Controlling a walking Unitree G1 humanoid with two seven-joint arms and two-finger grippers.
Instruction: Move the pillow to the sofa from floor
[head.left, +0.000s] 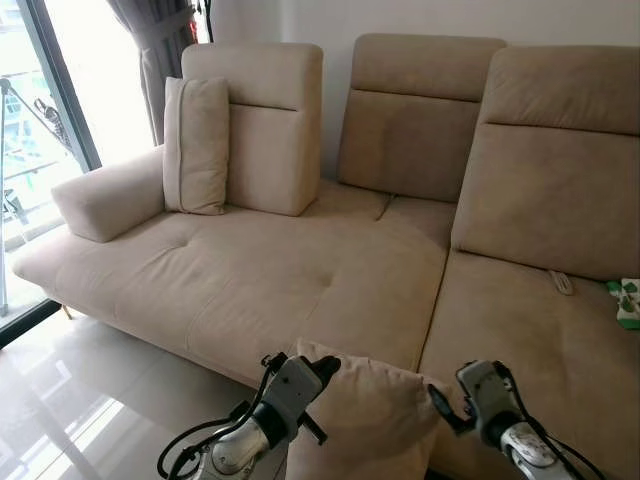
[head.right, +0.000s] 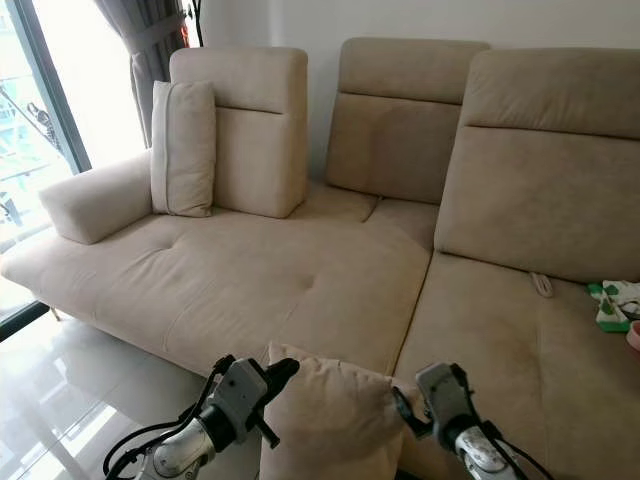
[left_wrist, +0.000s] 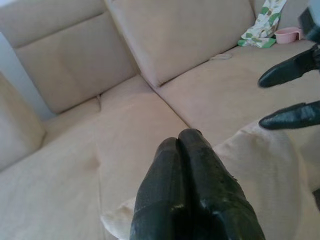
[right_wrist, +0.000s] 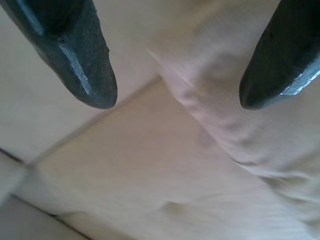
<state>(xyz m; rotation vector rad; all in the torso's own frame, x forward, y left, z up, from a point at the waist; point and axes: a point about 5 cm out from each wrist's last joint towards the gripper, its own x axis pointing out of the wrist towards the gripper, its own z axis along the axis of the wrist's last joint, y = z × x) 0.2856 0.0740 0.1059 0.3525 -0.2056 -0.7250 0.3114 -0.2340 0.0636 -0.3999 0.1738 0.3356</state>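
Left eye view looks down on a beige sofa (head.left: 250, 270) with a long chaise seat on the left and a second seat on the right. The pillow (head.left: 365, 415) is upright at the sofa's front edge, between the two grippers, its top corner level with the seat edge. The left gripper (head.left: 325, 367) presses against the pillow's left top corner; in the left wrist view its fingers (left_wrist: 192, 190) lie together, closed, with the pillow's edge beside and under them, and whether any fabric is pinched cannot be told. The right gripper (head.left: 437, 398) is at the pillow's right edge with its jaws spread apart; in the right wrist view the two fingertips (right_wrist: 85, 65) stand wide, the pillow's wrinkled cloth beneath one of them.

On the sofa, another cushion (head.left: 196, 145) leans upright against the left backrest, next to the armrest (head.left: 105, 195). A small pale strap-like item (head.left: 560, 282) lies on the right seat, and a green-and-white cloth (head.left: 628, 300) sits at the far right, with a pink bowl (left_wrist: 288, 35) beside it. Glossy floor tiles (head.left: 90, 400) and a window (head.left: 40, 130) with a curtain (head.left: 150, 40) are to the left.
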